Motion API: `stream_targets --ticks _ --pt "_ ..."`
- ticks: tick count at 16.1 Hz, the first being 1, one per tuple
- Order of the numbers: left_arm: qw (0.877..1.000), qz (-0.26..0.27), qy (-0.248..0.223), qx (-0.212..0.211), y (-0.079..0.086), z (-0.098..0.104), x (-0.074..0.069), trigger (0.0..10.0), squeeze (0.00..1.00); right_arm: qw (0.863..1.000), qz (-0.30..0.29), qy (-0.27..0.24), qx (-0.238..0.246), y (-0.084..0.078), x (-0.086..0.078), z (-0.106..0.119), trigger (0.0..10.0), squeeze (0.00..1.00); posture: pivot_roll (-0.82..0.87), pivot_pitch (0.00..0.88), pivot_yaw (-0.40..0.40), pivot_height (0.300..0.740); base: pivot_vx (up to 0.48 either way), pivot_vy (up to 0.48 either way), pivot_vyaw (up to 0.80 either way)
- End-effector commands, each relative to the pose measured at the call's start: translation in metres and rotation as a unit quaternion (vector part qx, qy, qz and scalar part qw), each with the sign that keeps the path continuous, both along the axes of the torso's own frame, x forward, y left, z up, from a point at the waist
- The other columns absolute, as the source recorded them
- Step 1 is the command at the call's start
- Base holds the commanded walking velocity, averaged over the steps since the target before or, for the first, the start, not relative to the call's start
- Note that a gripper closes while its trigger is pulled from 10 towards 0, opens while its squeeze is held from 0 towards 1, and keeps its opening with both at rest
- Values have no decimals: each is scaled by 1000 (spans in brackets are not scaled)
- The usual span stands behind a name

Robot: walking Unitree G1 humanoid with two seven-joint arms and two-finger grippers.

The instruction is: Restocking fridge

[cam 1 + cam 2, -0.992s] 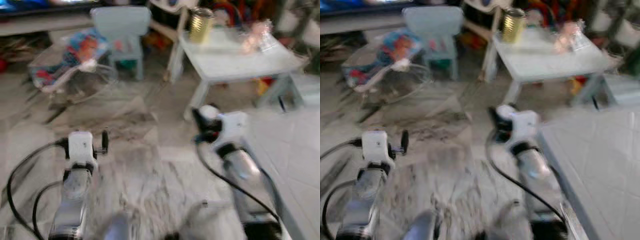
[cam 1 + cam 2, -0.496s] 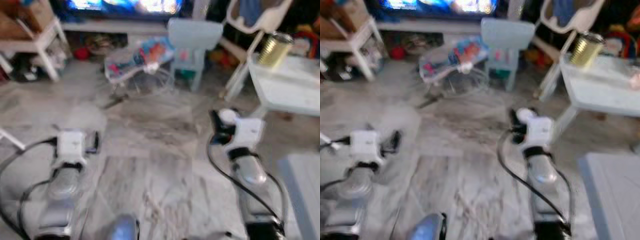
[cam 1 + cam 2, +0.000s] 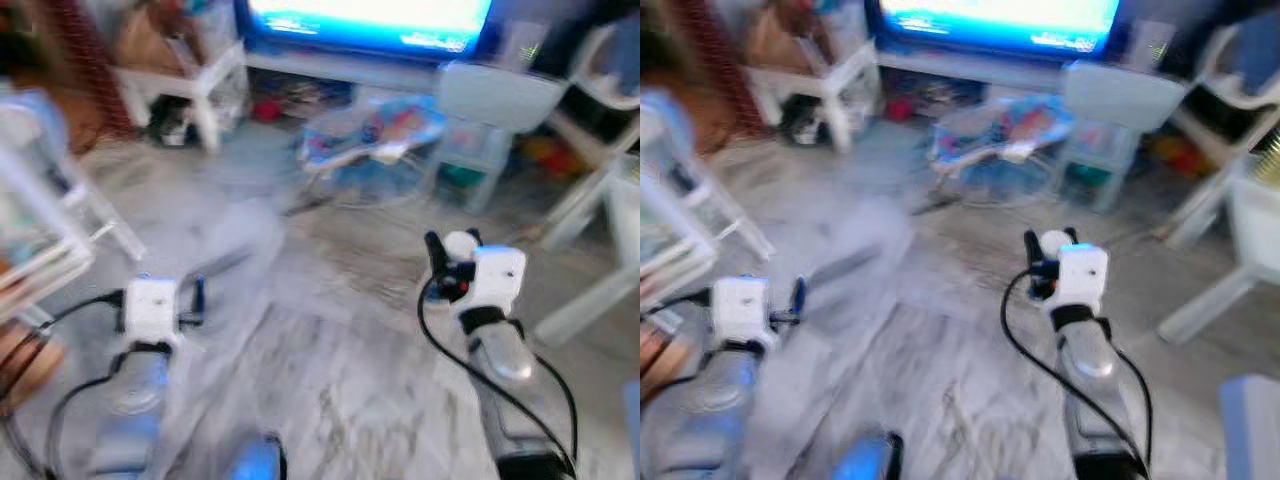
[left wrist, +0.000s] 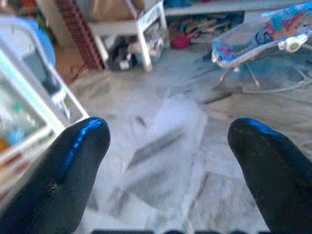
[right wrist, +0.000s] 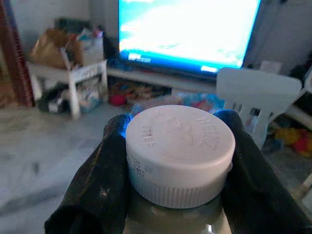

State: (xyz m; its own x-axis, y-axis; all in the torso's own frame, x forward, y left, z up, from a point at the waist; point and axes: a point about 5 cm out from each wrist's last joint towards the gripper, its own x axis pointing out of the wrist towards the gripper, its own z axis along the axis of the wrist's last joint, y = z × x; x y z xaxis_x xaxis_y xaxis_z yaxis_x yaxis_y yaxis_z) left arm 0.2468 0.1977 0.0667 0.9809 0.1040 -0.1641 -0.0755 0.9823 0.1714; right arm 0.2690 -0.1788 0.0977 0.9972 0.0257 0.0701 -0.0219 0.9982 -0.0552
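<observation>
My right gripper (image 5: 178, 127) is shut on a bottle with a ribbed white screw cap (image 5: 179, 148), its black fingers (image 5: 105, 180) clamped on both sides of the cap. In the head views that gripper (image 3: 446, 262) is held out above the marble floor, the white cap (image 3: 461, 241) showing at its tip. My left gripper (image 4: 168, 141) is open with nothing between its fingers (image 4: 80, 156), and it hangs low on the left (image 3: 194, 301). The pictures are blurred.
A lit TV (image 3: 370, 20) stands at the far wall, with a baby bouncer (image 3: 375, 130) and a pale blue child's chair (image 3: 497, 98) before it. A small white table (image 3: 190, 85) is at far left. A white frame (image 3: 50, 235) is near left, a white table leg (image 3: 590, 295) right.
The whole view has swung left: the TV and small white table came in, the white table with the tin can slid out right. Both grippers are held as before.
</observation>
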Motion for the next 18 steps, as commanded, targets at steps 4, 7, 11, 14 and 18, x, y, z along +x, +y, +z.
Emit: stream_targets --ticks 4,7,11,14,18 --pt "998 55 -28 13 13 13 11 10000 0 996 71 -45 0 24 8 22 10000 0 120 66 -85 740 0 454 781" --pt "999 41 -25 15 5 9 6 10000 0 993 98 -61 9 34 11 32 10000 0 125 71 -76 740 0 361 781" --pt "999 39 -31 16 -1 9 9 10000 0 990 123 -61 18 40 8 34 10000 0 124 78 -77 740 0 0 764" --pt "998 -6 -54 -26 -16 16 13 10000 0 988 136 -70 30 45 12 43 10000 0 131 79 -84 740 0 0 752" --pt "998 -1 -54 -16 -12 12 10 10000 0 987 135 -77 29 44 14 47 10000 0 131 72 -86 740 0 0 730"
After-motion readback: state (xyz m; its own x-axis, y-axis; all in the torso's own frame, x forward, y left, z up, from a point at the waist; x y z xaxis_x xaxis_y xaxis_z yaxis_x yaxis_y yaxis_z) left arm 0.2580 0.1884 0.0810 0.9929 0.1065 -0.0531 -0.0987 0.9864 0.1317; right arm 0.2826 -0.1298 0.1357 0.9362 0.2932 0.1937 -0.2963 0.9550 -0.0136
